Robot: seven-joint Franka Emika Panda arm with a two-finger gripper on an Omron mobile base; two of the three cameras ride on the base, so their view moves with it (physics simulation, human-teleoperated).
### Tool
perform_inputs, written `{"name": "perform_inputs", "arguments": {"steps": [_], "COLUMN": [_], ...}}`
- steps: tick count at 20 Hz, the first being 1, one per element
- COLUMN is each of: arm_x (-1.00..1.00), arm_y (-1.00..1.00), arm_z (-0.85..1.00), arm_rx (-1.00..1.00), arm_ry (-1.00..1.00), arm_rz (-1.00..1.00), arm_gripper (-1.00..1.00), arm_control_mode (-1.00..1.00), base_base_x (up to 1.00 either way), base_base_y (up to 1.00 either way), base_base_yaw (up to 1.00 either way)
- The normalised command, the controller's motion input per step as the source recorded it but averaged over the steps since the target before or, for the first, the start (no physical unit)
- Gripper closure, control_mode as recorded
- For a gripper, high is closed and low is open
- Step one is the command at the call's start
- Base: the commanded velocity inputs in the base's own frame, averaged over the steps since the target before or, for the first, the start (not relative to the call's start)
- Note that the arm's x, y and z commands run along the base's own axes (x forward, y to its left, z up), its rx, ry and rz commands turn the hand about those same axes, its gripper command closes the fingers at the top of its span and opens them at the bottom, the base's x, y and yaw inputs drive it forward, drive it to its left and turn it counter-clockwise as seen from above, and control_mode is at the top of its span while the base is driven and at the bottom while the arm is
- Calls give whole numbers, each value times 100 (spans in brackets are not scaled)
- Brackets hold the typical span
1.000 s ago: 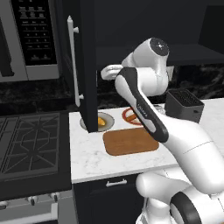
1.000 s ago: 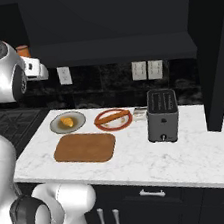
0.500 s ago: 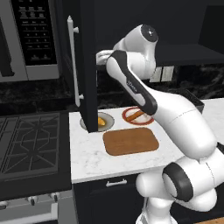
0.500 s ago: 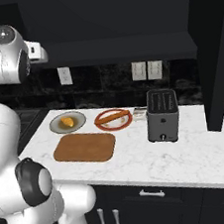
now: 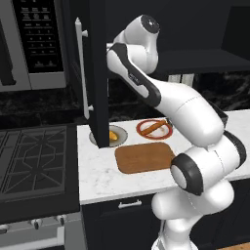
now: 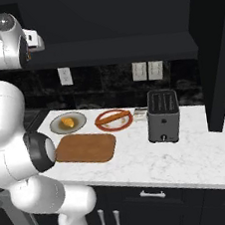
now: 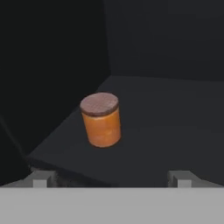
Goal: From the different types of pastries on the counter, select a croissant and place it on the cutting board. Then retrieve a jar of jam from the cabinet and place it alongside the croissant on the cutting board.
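On the dark shelf [image 7: 144, 131] inside the cabinet [image 5: 97, 73] stands the jar of jam [image 7: 101, 119], upright and untouched. The gripper [image 7: 109, 177] hovers in front of it, fingertips [image 7: 41, 178] spread wide and holding nothing. Down on the counter [image 6: 190, 157], the croissant [image 6: 68, 123] sits on its grey plate [image 6: 77, 118], just beside the bare cutting board [image 6: 86, 148]. The stick pastry [image 6: 114, 118] lies near the toaster [image 6: 162, 115].

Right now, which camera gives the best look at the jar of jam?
The hand view: the jar of jam stands upright on the dark cabinet shelf, unobstructed, ahead of the fingertips. From the left base view the open cabinet door blocks it; in the right base view the arm hides nearly all of it.
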Motion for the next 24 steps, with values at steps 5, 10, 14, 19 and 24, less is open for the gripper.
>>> {"name": "perform_inputs", "arguments": {"steps": [5, 10, 14, 19, 24], "arm_x": [27, 37, 13, 59, 14], "arm_y": [17, 51, 1, 1, 1], "arm_z": [16, -24, -6, 3, 0], "arm_rx": [-3, -26, -2, 0, 1], "arm_ry": [-2, 9, 4, 0, 1], "arm_rz": [1, -1, 0, 0, 0], "arm_gripper": [-100, -100, -100, -100, -100], "arm_control_mode": [-100, -100, -100, -100, -100], "base_base_x": [0, 0, 0, 0, 0], "base_base_y": [0, 0, 0, 0, 0], "base_base_yaw": [0, 0, 0, 0, 0]}}
